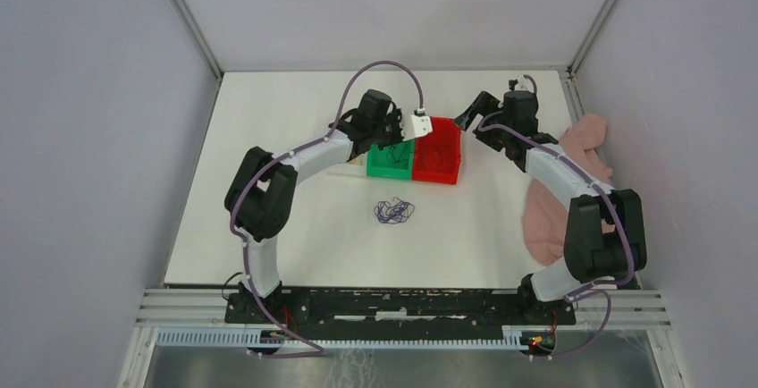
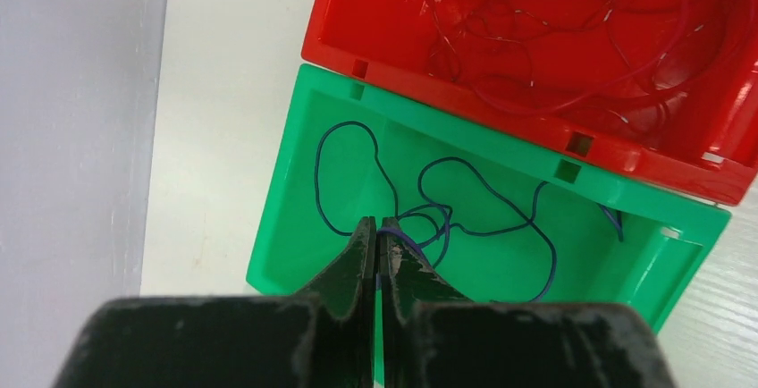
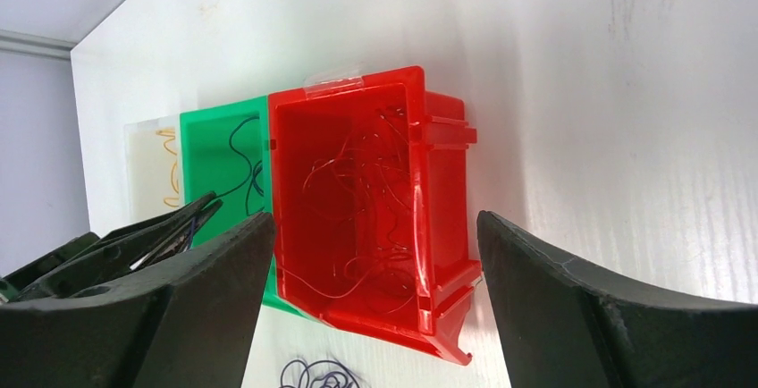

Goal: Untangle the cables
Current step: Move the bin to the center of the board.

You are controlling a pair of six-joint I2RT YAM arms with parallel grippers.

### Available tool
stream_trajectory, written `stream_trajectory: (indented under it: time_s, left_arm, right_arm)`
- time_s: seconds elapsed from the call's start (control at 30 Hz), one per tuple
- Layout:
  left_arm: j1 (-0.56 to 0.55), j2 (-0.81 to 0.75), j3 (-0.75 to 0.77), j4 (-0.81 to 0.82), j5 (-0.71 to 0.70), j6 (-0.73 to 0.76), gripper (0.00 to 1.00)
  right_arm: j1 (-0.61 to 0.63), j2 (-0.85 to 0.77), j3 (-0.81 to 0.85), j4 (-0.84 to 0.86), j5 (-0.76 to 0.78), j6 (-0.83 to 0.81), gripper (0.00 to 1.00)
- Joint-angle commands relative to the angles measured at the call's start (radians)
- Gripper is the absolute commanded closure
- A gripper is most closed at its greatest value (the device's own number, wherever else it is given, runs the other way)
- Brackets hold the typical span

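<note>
Nearest the bases, at 6 o'clock from the bins, a loose blue tangle (image 1: 393, 212) lies on the table (image 1: 295, 245). Beyond it, the green bin (image 2: 295, 227) holds a blue cable (image 2: 317, 178), pinched in the left gripper (image 2: 377, 243), whose jaws are nearly together. Touching that bin at 3 o'clock from above, the red bin (image 1: 438, 157) holds red cable (image 3: 357, 191) (thin, hard to trace). The right gripper (image 3: 374, 218) hangs wide, holding nothing. From above the left arm hides a white bin (image 3: 143, 191) with yellow cable (image 3: 168, 151). The right arm partly covers a pink cloth (image 1: 545, 218).

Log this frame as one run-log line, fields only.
left tool: shut on blue cable in green bin | right tool: open near red bin | purple tangle: on table
</note>
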Motion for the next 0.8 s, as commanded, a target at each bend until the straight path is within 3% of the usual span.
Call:
stream_trajectory:
  time_s: [0.0, 0.1, 0.27, 0.6, 0.77]
  left_arm:
    - [-0.002, 0.043, 0.081, 0.011, -0.039, 0.039, 0.97]
    - [-0.002, 0.085, 0.129, -0.015, -0.052, 0.038, 0.92]
    - [-0.002, 0.134, 0.279, -0.205, 0.001, 0.112, 0.51]
    - [0.048, 0.096, 0.396, -0.546, 0.062, 0.337, 0.29]
    - [0.072, 0.104, 0.448, -0.678, 0.135, 0.399, 0.29]
  right_arm:
    - [-0.018, -0.058, -0.016, 0.028, 0.021, -0.014, 0.1]
    - [-0.019, -0.067, -0.024, 0.033, 0.016, -0.015, 0.1]
    - [-0.02, -0.073, -0.016, 0.028, 0.013, -0.017, 0.09]
    - [-0.021, -0.107, 0.011, 0.0, -0.031, 0.001, 0.09]
    - [-0.007, -0.129, -0.071, 0.212, -0.213, 0.053, 0.15]
